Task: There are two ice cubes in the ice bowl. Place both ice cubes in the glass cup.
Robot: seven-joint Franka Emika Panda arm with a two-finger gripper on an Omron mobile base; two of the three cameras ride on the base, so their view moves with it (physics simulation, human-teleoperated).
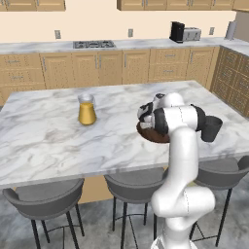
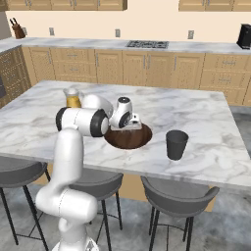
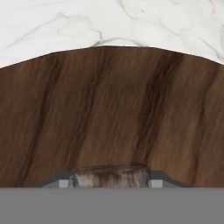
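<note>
Tool (image 3: 111, 183) clenched on a translucent ice cube (image 3: 110, 177), low inside the bowl (image 3: 109, 109) on the worktop (image 2: 206, 117). Lift straight up, clear the rim, then carry to the cup (image 2: 176, 144) nearby.

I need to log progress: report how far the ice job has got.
Done: nothing visible yet; I see no ice in the cup, though its inside is dark. In hand: the pincer is down in the bowl, shut on a pale ice cube. Left: carry that cube to the cup, then fetch the second.
</note>
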